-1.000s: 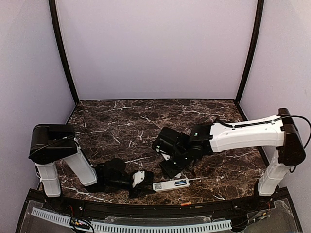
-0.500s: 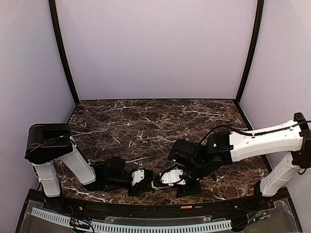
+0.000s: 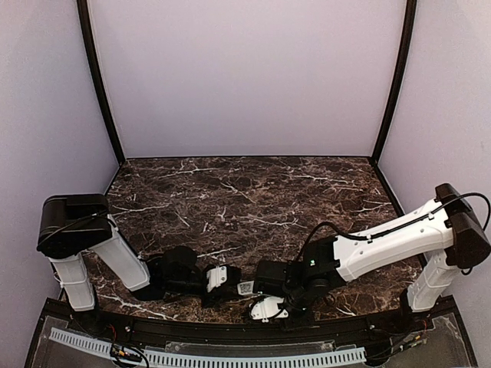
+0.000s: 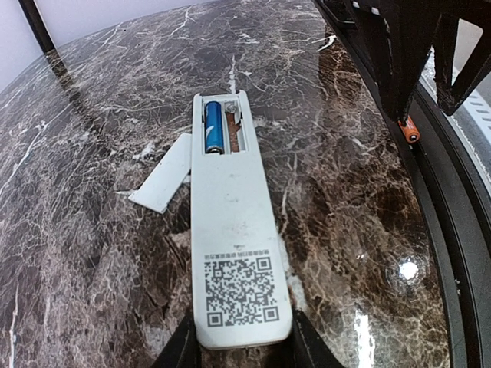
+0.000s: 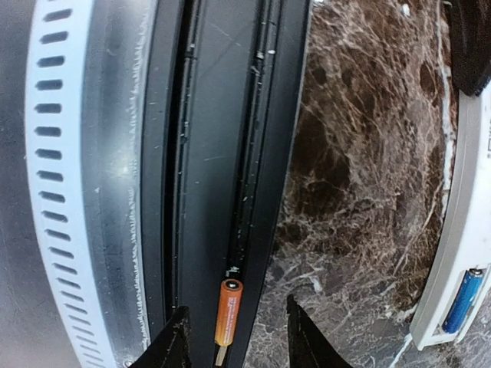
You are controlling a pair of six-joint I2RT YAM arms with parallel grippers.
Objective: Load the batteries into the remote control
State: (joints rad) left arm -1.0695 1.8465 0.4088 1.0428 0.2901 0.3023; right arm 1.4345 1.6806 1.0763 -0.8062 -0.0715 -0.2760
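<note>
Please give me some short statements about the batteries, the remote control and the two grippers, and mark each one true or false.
1. The blue battery sits in the recess of the remote control. True.
2. The orange battery fills the second slot. False: that slot is empty, and the battery lies in the dark channel at the edge of the table.
3. The cover is closed on the remote control. False: it lies on the table beside it.
4. The right gripper is open over the orange battery. True.
5. The left gripper grips the remote control's end near the QR sticker. True.
</note>
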